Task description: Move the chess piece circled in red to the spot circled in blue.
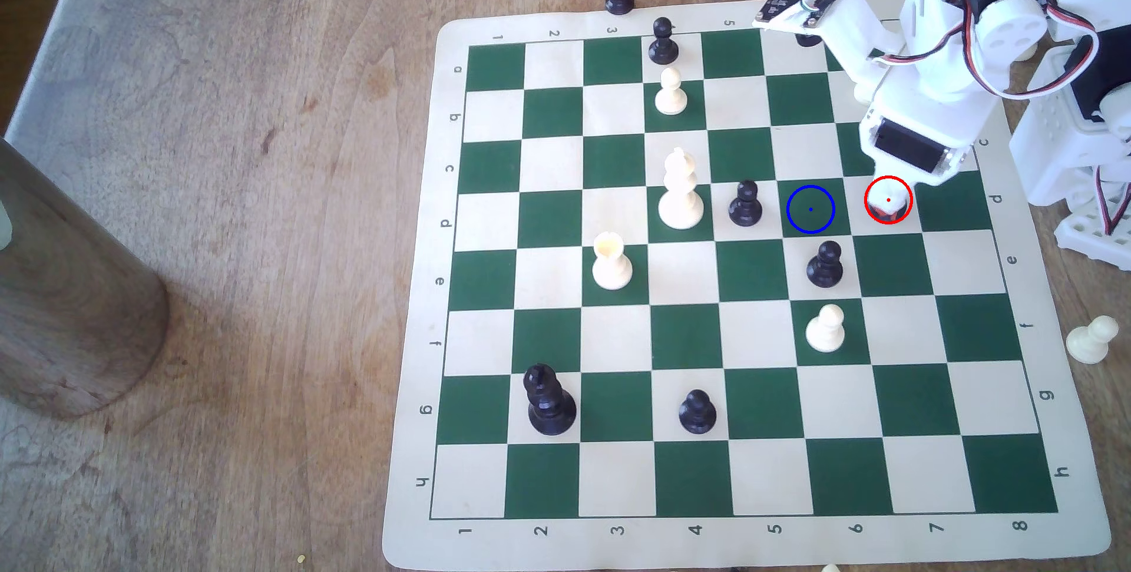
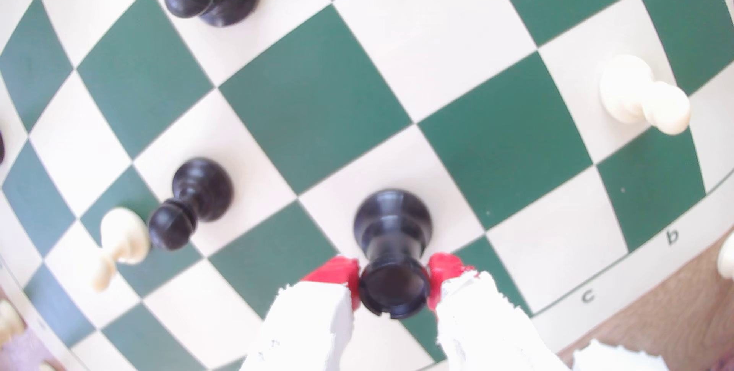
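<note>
Your gripper [image 2: 394, 279] sat closed on the rook [image 2: 391, 236], red pads [image 2: 441, 272] touching each side of its notched top; base rested on a cream square.

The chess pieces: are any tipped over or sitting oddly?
None has fallen. The rook stands upright between the gripper pads. A few pieces, like one white pawn, stand off the board on the table.
</note>
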